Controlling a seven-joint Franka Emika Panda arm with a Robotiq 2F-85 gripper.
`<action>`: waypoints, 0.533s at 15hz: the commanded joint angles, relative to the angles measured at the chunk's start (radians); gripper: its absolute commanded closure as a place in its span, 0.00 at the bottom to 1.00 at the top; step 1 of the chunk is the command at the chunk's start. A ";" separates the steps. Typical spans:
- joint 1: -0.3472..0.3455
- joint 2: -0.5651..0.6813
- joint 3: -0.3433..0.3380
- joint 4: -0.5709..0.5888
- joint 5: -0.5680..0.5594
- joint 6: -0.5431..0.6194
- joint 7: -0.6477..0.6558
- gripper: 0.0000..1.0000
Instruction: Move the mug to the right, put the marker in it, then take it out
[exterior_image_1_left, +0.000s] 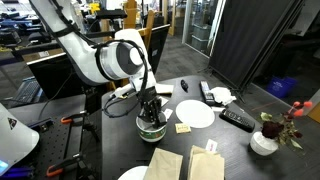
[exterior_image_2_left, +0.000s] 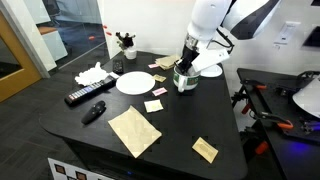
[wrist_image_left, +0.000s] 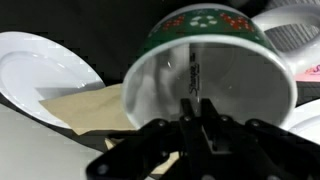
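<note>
The mug (wrist_image_left: 215, 28) is a wide, bowl-like white cup. A dark green band runs round its body, and the wrist view shows red and white patterning on it. The inside is pale and smooth. In both exterior views the mug (exterior_image_1_left: 151, 126) (exterior_image_2_left: 184, 82) stands upright on the black table (exterior_image_2_left: 85, 135), just beside a round white plate (exterior_image_2_left: 132, 82) and near a small tan slip of paper (exterior_image_2_left: 154, 105).

The tool (wrist_image_left: 198, 112) hangs straight above the mug's mouth, its fingers reaching down to the rim (exterior_image_1_left: 151, 108). In the wrist view the fingers are drawn close together, pinching the marker (wrist_image_left: 190, 78). The marker is a slim pale grey stick that stands nearly upright inside the mug against the pale wall.

Farther off on the table lie a black remote control (exterior_image_2_left: 85, 96), a folded brown paper (exterior_image_2_left: 134, 131) and a small white pot with red flowers (exterior_image_1_left: 264, 141).
</note>
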 joint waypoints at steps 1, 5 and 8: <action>-0.001 0.006 -0.008 0.009 -0.019 0.017 0.016 0.96; 0.008 -0.028 -0.006 -0.019 -0.029 0.009 0.024 0.96; 0.024 -0.073 -0.011 -0.048 -0.074 0.002 0.061 0.96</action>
